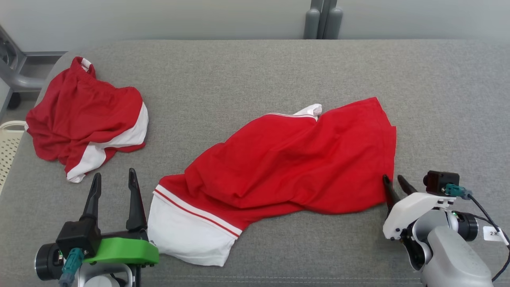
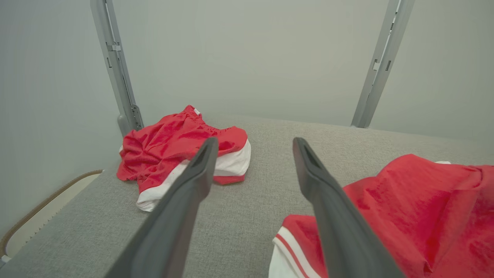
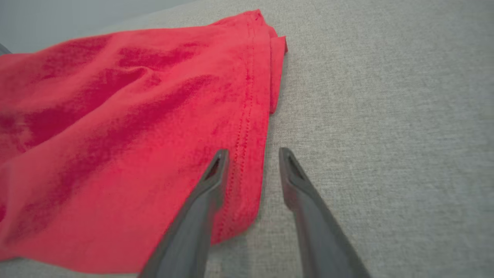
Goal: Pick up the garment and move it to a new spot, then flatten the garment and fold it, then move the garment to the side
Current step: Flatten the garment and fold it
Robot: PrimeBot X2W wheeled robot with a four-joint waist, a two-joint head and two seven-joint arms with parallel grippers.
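Head view: my left gripper (image 1: 114, 173) hangs released, its jaws spread wide and holding nothing, both fingers pointing away from me over the grey surface (image 1: 255, 67). The garment (image 1: 287, 159), red with a white band (image 1: 187, 231) at its near end, lies rumpled and slantwise between my two grippers. The white band sits just beside the left gripper, on its inner side, apart from the fingers. A second garment (image 1: 83, 115), also red and white, lies bunched ahead of the left gripper and slightly outward, well apart from it. A pale basket (image 1: 10, 143) shows beyond the surface's edge, further outward.

Left wrist view: the left gripper (image 2: 255, 141) frames bare surface between its tips. The second garment (image 2: 181, 146) lies beyond its left finger, and the garment (image 2: 417, 208) lies beside and past its right finger.

Right wrist view: my right gripper (image 3: 253, 151) is low at the garment's (image 3: 115, 135) near right corner, its jaws narrowed but with a clear gap. The stitched hem (image 3: 247, 116) runs up between the tips. The left finger (image 3: 204, 200) lies over red cloth, and the right finger is over bare surface just beside the hem. The cloth is not yet pinched.

Head view: the right gripper (image 1: 392, 178) meets the garment's lower right edge.
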